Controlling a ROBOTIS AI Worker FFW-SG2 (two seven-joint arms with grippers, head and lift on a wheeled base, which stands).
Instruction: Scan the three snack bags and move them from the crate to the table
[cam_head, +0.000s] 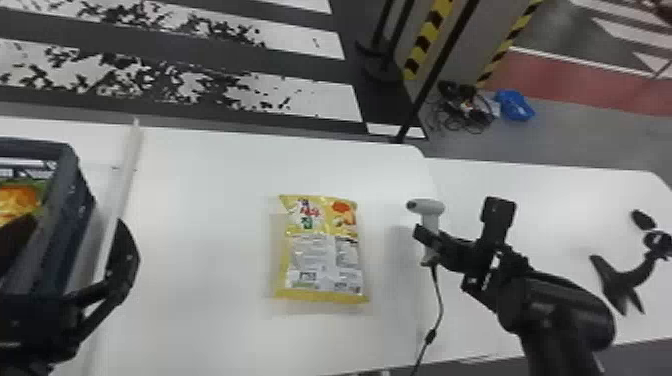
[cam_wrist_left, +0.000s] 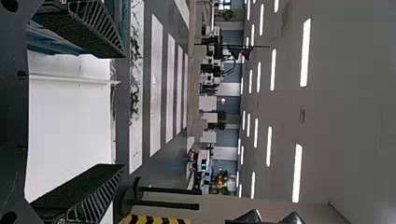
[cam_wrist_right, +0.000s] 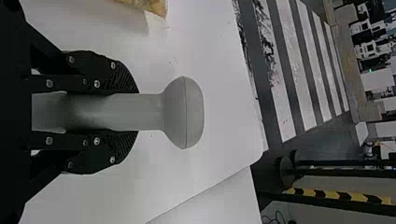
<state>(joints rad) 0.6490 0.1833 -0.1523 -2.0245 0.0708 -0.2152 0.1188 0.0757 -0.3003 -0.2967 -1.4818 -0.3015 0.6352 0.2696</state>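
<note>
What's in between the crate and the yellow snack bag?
In the head view: one finger of the open left end effector, a raised white strip, then bare white table.

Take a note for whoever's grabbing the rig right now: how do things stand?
Left gripper: open, empty, by the crate.
Right gripper: closed on the scanner.
One snack bag lies on the table; at least one other is in the crate.
Done: one bag out; can't tell if scanned.
Left: scan and move what's in the crate.
</note>
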